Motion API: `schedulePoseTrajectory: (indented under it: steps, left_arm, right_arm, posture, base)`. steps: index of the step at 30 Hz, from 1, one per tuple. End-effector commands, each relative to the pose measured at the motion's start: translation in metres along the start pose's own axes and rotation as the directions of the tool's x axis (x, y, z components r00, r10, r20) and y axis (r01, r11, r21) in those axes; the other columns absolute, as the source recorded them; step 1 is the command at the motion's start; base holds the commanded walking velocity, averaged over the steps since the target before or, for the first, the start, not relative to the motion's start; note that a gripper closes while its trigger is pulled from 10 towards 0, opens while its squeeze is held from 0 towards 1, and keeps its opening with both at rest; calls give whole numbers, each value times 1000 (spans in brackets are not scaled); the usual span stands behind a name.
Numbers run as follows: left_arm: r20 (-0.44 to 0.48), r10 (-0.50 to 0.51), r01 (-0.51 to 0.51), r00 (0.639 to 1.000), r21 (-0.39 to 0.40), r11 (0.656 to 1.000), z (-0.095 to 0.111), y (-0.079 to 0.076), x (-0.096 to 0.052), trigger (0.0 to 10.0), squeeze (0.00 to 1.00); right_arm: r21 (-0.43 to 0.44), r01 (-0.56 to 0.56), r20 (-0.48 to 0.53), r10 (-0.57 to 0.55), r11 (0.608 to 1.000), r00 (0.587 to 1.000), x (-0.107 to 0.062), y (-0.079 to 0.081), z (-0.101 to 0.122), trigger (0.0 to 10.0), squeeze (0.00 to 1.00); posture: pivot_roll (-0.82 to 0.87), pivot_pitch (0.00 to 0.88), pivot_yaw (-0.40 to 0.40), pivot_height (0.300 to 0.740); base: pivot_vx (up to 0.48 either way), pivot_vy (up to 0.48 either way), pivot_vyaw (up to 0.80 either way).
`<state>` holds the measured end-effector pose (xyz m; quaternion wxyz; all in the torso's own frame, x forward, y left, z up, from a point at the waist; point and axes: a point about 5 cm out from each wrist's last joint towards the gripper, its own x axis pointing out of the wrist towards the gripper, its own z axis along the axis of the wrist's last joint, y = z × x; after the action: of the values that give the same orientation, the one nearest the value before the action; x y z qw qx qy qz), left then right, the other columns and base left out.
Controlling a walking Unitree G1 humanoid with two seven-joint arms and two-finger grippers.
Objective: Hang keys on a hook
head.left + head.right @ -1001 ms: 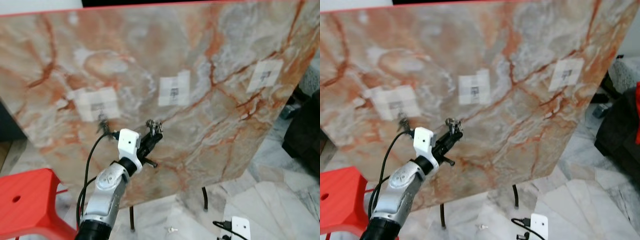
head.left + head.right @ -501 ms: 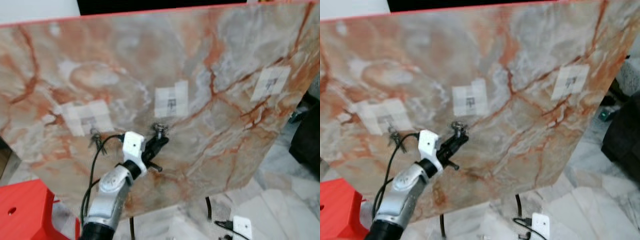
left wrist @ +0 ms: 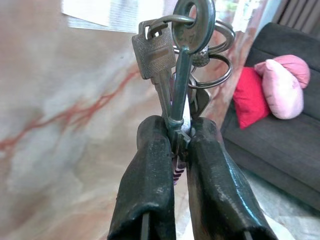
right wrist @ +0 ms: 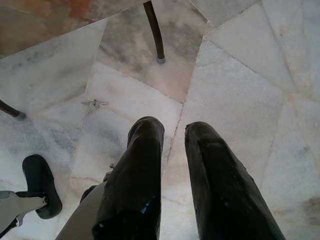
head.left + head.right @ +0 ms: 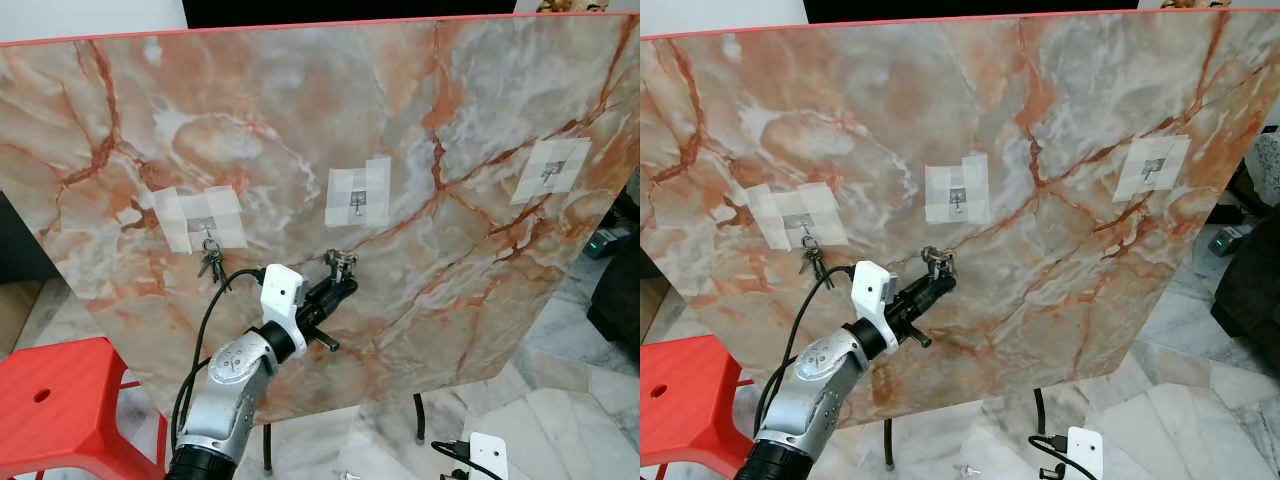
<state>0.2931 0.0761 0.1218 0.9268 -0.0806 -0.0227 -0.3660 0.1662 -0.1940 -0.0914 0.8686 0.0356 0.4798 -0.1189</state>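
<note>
A bunch of silver keys [image 3: 181,60] on linked rings stands upright, blades pinched between two black fingers [image 3: 150,175], just below the middle hook [image 5: 357,205]. That small metal hook sits on a taped patch at the marble board's [image 5: 480,130] centre, bare.

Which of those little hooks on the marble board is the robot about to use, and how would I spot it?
Find the big tilted marble board with three taped patches in a row. The middle hook sits on the centre patch, just above the bunch of keys pinched in the left gripper. Unlike the left hook, which already carries keys, it is bare.
</note>
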Motion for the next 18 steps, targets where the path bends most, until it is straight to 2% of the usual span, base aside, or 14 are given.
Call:
schedulePoseTrajectory:
  steps: [1, 13, 18]
  left_arm:
    - [28, -38, 37, 999, 9, 999, 10, -5, 9, 10000, 0]
    - [22, -99, 100, 995, -38, 994, 18, -14, 27, 10000, 0]
    - [21, -72, 73, 997, -56, 996, 21, -13, 32, 10000, 0]
  right_arm:
    - [-5, 5, -3, -5, 1000, 1000, 0, -1, 0, 10000, 0]
    - [-1, 5, -3, -5, 1000, 1000, 0, 1, 0, 10000, 0]
    - [1, 4, -2, -4, 1000, 1000, 0, 2, 0, 10000, 0]
  posture:
    - [3, 13, -28, 740]
    - [2, 8, -19, 740]
    - [1, 7, -16, 740]
  base:
    - [0, 0, 0]
    - [0, 0, 0]
    - [0, 0, 0]
